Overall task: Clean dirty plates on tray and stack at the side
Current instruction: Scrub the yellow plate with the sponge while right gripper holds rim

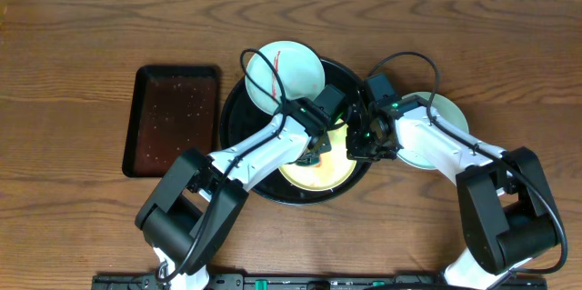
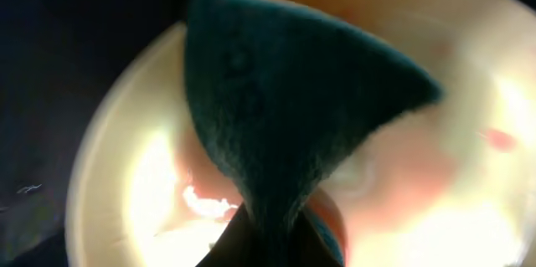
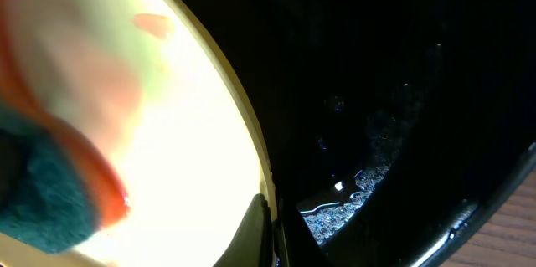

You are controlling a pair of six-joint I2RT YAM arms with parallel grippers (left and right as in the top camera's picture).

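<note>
The pale yellow plate (image 1: 314,178) lies at the front of the round black tray (image 1: 238,126). My left gripper (image 1: 318,149) is shut on a green sponge (image 2: 285,91) and presses it onto this plate (image 2: 126,175); red smears (image 2: 500,139) show on it. My right gripper (image 1: 362,149) is shut on the yellow plate's right rim (image 3: 270,225); the sponge (image 3: 42,192) shows at the left of that view. A pale blue-green plate (image 1: 289,67) with a red smear sits at the tray's back. Another blue-green plate (image 1: 446,113) lies on the table right of the tray, partly under my right arm.
A smaller rectangular black tray (image 1: 173,117) lies on the wooden table left of the round tray, with no sponge in it. The round tray's wet black floor (image 3: 402,91) shows right of the yellow plate. The left arm reaches over the tray's middle; only the gripper of the right arm is over its right edge.
</note>
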